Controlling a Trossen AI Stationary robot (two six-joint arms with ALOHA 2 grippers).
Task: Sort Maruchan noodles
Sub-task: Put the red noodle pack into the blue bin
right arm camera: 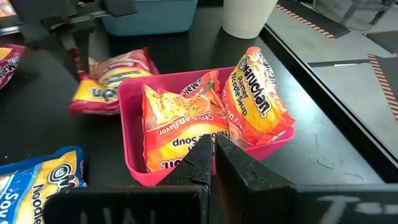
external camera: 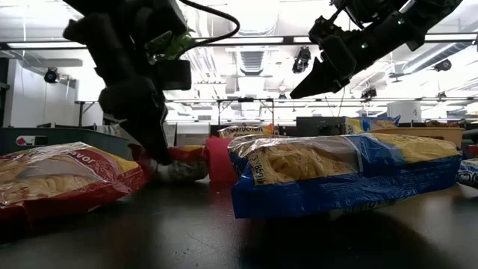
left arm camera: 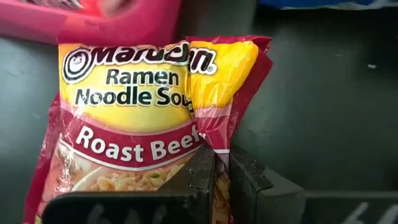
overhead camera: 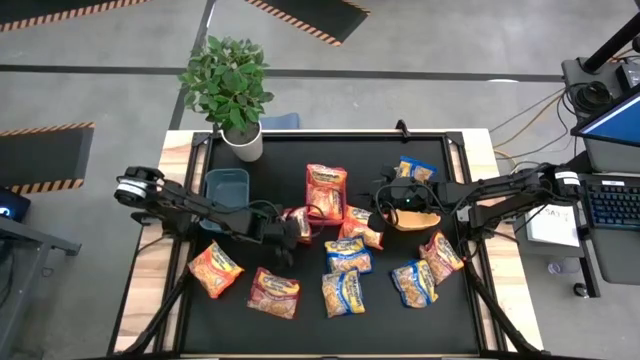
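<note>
Roast Beef packet pinched by left gripper, jaws closed, arm low.

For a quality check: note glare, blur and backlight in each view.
Low view: bright ceiling lights backlight both arms into silhouettes; the near blue packet looks soft. Left wrist view: the Roast Beef packet is sharp, the red bin behind is blurred. High view: even light, no glare on the black mat.

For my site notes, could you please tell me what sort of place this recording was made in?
Probably a robotics lab or industrial workshop: hazard-striped floor markings, a laptop with trailing cables beside the table, and exposed ceiling lights behind.
</note>
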